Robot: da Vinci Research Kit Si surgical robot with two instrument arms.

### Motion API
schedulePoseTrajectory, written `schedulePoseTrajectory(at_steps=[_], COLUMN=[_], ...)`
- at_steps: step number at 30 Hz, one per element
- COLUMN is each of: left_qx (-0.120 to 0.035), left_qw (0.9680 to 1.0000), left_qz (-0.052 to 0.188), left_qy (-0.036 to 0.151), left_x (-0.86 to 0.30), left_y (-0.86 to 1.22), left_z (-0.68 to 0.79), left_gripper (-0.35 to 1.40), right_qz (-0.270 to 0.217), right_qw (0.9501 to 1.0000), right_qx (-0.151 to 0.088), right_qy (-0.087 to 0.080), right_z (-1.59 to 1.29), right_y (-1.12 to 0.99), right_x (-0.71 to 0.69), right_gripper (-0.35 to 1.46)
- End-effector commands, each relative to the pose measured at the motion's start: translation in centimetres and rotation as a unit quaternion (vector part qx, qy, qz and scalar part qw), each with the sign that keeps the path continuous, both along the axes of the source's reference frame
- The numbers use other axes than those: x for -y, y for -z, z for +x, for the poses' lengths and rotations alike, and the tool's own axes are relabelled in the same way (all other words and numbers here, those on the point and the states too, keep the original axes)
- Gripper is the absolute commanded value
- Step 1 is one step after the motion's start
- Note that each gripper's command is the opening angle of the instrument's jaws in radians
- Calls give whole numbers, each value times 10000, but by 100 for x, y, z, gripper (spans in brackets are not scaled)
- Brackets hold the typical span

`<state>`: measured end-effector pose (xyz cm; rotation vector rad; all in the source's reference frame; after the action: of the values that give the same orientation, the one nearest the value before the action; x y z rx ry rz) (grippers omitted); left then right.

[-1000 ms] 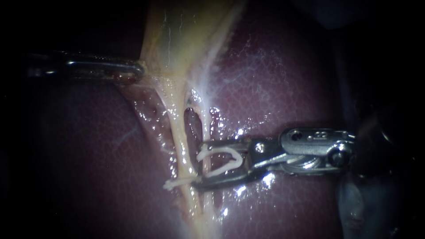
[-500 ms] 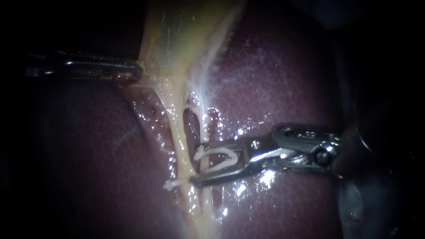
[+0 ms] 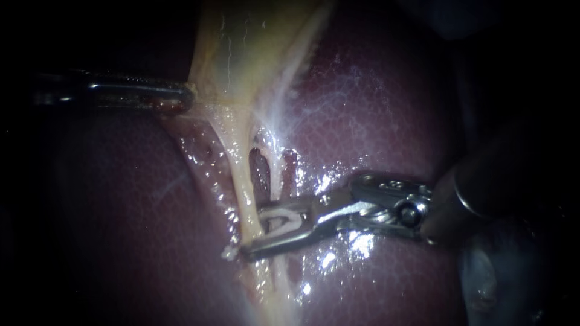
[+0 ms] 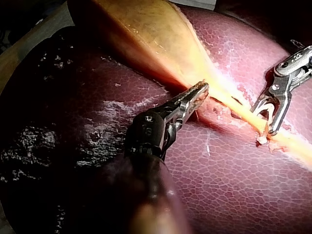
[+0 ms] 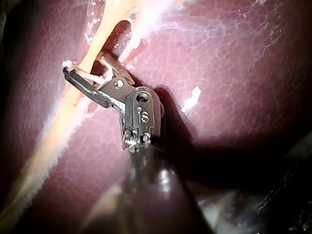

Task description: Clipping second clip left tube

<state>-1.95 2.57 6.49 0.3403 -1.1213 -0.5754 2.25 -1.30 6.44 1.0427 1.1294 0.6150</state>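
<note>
Two pale tubes run down from the yellowish gallbladder (image 3: 241,48): the left tube (image 3: 241,181) and a thinner right tube (image 3: 279,169). My right instrument (image 3: 254,232) reaches across them from the right, its jaws partly open, holding a white clip (image 3: 284,218); the lower jaw's tip lies at the left tube. Just past that tip a small white clip (image 3: 229,252) sits on the left tube. The right wrist view shows the right instrument (image 5: 85,68) at the tube. My left instrument (image 3: 184,96) is shut on the gallbladder's edge; the left wrist view shows those jaws (image 4: 200,91) closed there.
Dark red liver (image 3: 374,108) lies under and around the tubes, wet and shiny beside them. A small gap (image 3: 260,169) opens between the two tubes above the right instrument's jaws. The right instrument's dark shaft (image 3: 483,187) enters from the right.
My right instrument has slid left across the tubes and its jaws have narrowed, squeezing the white clip flatter. The left instrument has stayed put.
</note>
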Motion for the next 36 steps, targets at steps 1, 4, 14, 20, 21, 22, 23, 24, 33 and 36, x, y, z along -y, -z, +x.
schedulePoseTrajectory(at_steps=[1, 4, 14, 20, 21, 22, 23, 24, 33, 36], left_qx=[-5, -13, -37, -36, -36, -36, -36, -36, -36, -36], left_qw=[10000, 10000, 10000, 10000, 10000, 10000, 10000, 10000, 10000, 10000], left_qz=[-1, -5, -15, -14, -14, -14, -14, -14, -14, -14], left_qy=[6, 16, 42, 41, 41, 41, 41, 41, 41, 42], left_x=[0, -2, -6, -6, -6, -6, -6, -6, -6, -6], left_y=[-1, -3, -10, -10, -10, -10, -10, -10, -10, -10], left_z=[0, 1, 6, 7, 7, 7, 7, 7, 7, 6], left_gripper=[-35, -35, -35, -35, -35, -35, -35, -35, -35, -35], right_qz=[65, 231, 388, 476, 480, 483, 484, 484, 482, 483], right_qw=[10000, 9994, 9977, 9966, 9966, 9966, 9966, 9966, 9965, 9965], right_qx=[-59, -245, -543, -660, -656, -657, -658, -659, -679, -682], right_qy=[-21, -47, -99, -132, -143, -141, -140, -138, -101, -96], right_z=[2, 6, 22, 23, 23, 23, 22, 22, 15, 14], right_y=[2, 7, 43, 69, 72, 73, 74, 75, 69, 67], right_x=[0, 0, -2, -9, -9, -9, -9, -9, -10, -11], right_gripper=[50, 50, 50, 49, 49, 49, 48, 46, 16, 6])
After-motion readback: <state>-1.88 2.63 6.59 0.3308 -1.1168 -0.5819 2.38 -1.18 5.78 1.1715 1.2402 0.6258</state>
